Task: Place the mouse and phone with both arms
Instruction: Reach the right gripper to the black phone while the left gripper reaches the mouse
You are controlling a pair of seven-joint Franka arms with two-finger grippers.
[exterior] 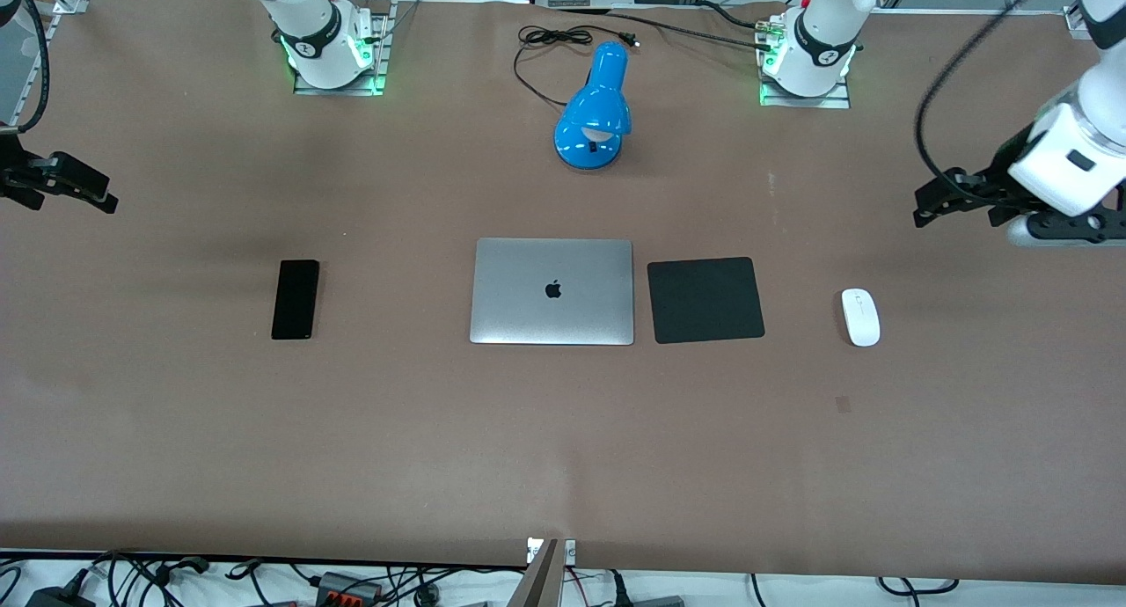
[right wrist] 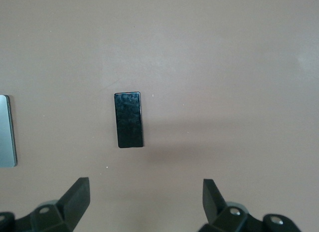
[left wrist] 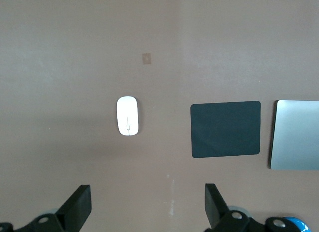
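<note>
The white mouse (exterior: 860, 317) lies on the brown table toward the left arm's end, beside the black pad; it also shows in the left wrist view (left wrist: 127, 116). The black phone (exterior: 296, 299) lies flat toward the right arm's end; it shows in the right wrist view (right wrist: 128, 119). My left gripper (exterior: 934, 204) hangs open and empty high over the table near the left arm's end; its fingers (left wrist: 79, 206) stand wide apart. My right gripper (exterior: 92, 193) hangs open and empty high over the right arm's end; its fingers (right wrist: 77, 198) stand wide apart.
A closed silver laptop (exterior: 552, 291) lies at the table's middle, with a black square pad (exterior: 705, 299) beside it toward the mouse. A blue desk lamp (exterior: 595, 110) with a black cord stands farther from the camera than the laptop.
</note>
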